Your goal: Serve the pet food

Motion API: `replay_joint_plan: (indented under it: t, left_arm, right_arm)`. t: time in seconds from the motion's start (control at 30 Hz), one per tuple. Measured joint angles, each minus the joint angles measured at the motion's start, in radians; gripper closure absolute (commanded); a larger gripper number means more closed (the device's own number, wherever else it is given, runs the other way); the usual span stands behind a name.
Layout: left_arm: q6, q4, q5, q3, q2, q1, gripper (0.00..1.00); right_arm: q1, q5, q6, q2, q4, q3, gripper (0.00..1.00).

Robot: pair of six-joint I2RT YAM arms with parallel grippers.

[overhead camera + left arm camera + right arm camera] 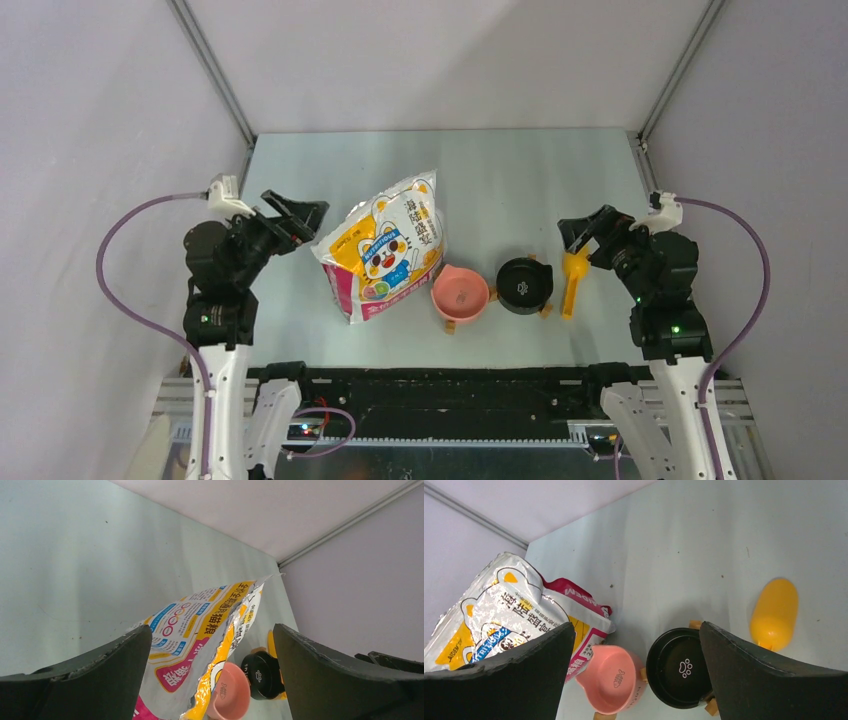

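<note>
No kibble shows in any view; both bowls look empty. A glossy white, yellow and pink cat-food bag (385,250) stands left of centre and also shows in the left wrist view (200,635) and the right wrist view (504,615). A pink bowl (460,293) with a fish mark sits beside it, also in the right wrist view (611,680). A black bowl (524,284) with a paw mark stands to its right, also in the right wrist view (679,672). A yellow scoop (573,278) lies right of the bowls. My left gripper (300,222) is open, left of the bag. My right gripper (580,232) is open, well above the scoop.
The grey table (500,180) is walled by white panels on three sides. The bowls stand on small wooden feet. The scoop's rounded bowl end (775,612) lies on the table right of the black bowl.
</note>
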Motion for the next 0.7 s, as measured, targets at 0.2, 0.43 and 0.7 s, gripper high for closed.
replay_joint_plan:
  t: [0.2,0.43,0.7]
  left_arm:
    - [0.003,0.013,-0.005,-0.017,0.044,-0.047,0.01]
    - [0.111,-0.056,-0.111,0.045,0.156,-0.277,0.01]
    - [0.222,-0.127,-0.216,0.121,0.272,-0.404,0.21]
  right_arm:
    - [0.000,-0.071,-0.029,-0.003,0.048,-0.025,0.00]
    - [0.000,-0.216,-0.072,0.024,0.078,-0.042,0.00]
    - [0.000,-0.258,-0.086,0.037,0.063,-0.044,0.00]
